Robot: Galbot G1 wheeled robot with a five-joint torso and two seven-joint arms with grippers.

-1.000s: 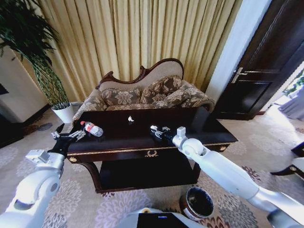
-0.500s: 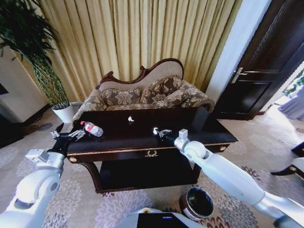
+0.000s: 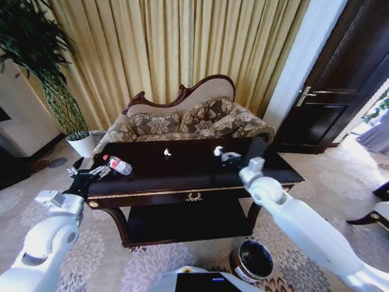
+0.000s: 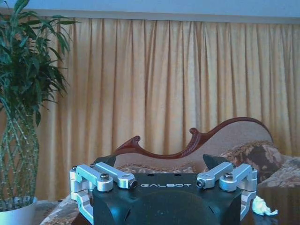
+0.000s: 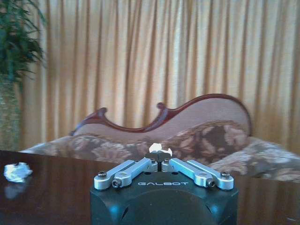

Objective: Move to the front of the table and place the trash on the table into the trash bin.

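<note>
The dark glossy table [image 3: 182,177] stands in front of me. A clear bottle with a red label [image 3: 117,165] lies near the table's left end. Just left of it, my left gripper [image 3: 90,173] [image 4: 161,165] hovers open at the table's corner. A white crumpled scrap [image 3: 167,152] [image 5: 16,172] [image 4: 262,206] rests on the tabletop toward the back. My right gripper [image 3: 220,151] [image 5: 160,159] is raised above the right half of the table, shut on another small white scrap [image 5: 159,148]. The round dark trash bin [image 3: 252,260] sits on the carpet by the table's front right leg.
A patterned sofa [image 3: 188,121] stands close behind the table, with curtains beyond it. A white plant pot [image 3: 82,144] is at the far left and a dark door [image 3: 340,79] at the right. The table has a lower shelf [image 3: 182,222].
My right gripper has lifted off the tabletop and swung to the right and farther back, carrying the white scrap. The left arm and the bottle have stayed put.
</note>
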